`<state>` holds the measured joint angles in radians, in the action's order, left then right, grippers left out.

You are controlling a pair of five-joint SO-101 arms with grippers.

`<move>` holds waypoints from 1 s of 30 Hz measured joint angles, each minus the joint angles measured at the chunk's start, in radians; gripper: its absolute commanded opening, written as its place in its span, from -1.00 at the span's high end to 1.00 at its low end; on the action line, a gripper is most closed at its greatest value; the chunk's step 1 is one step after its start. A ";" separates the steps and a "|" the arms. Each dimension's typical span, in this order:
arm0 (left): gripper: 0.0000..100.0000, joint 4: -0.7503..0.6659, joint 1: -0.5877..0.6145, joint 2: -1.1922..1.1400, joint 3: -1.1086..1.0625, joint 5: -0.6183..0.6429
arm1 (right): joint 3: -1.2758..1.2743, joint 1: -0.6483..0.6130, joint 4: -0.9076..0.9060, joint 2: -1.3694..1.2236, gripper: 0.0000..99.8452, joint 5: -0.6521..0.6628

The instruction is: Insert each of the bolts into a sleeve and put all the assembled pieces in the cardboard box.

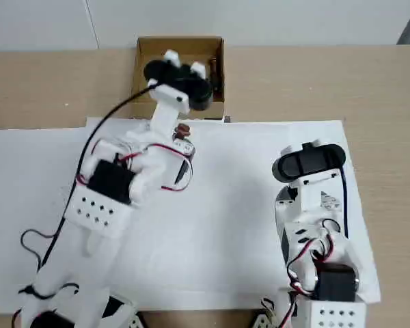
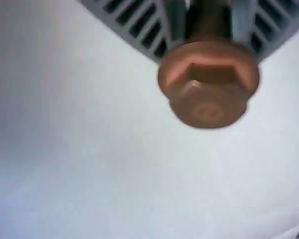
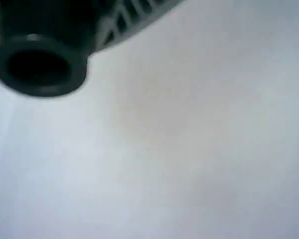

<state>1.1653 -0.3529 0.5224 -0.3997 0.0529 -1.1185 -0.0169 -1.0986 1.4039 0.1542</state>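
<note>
Just in front of the cardboard box (image 1: 145,46), the left jaws clamp the bolt (image 2: 208,89), well apart from the sleeve (image 3: 45,30) clamped in the right jaws.

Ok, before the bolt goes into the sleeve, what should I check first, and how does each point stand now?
1. Bolt held in left gripper: ok, clamped by its shaft with the head out.
2. Sleeve held in right gripper: ok.
3. Sleeve mouth free: ok, it looks hollow.
4. Bolt lined up with sleeve: not ok, they are well apart.
5. Room in the cardboard box: cannot tell, partly hidden in the high view.
</note>
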 measured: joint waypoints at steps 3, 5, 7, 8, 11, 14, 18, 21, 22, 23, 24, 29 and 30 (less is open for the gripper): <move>0.99 -0.089 0.000 0.058 -0.106 0.057 | -0.048 -0.017 0.071 0.000 0.99 0.000; 0.99 -0.143 0.000 0.092 -0.163 0.097 | -0.075 -0.061 0.104 0.000 0.99 0.000; 0.99 -0.201 0.000 0.120 -0.215 0.141 | -0.104 -0.104 0.141 0.000 0.99 -0.006; 0.99 -0.229 0.000 0.133 -0.239 0.164 | -0.118 -0.132 0.160 0.000 0.99 -0.023; 0.99 -0.299 0.000 0.169 -0.307 0.218 | -0.163 -0.190 0.227 0.000 0.99 -0.081; 0.99 -0.362 0.000 0.215 -0.374 0.262 | -0.206 -0.247 0.290 0.000 1.00 -0.101; 0.99 -0.456 0.000 0.298 -0.479 0.319 | -0.255 -0.296 0.364 0.000 1.00 -0.106; 0.99 -0.534 0.000 0.381 -0.577 0.365 | -0.281 -0.325 0.408 0.000 1.00 -0.106; 0.99 -0.562 0.000 0.408 -0.612 0.377 | -0.288 -0.339 0.420 0.000 1.00 -0.106; 0.99 -0.586 0.000 0.439 -0.649 0.385 | -0.295 -0.354 0.433 0.000 1.00 -0.106; 0.99 -0.615 0.005 0.471 -0.687 0.390 | -0.299 -0.370 0.443 0.000 1.00 -0.106; 0.99 -0.726 0.052 0.595 -0.833 0.396 | -0.339 -0.436 0.499 0.000 1.00 -0.106; 0.99 -0.732 0.063 0.618 -0.847 0.396 | -0.348 -0.448 0.514 0.000 1.00 -0.106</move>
<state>0.4335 -0.2900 1.1408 -1.2467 0.4488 -1.4668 -0.4649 -0.5846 1.4039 0.0483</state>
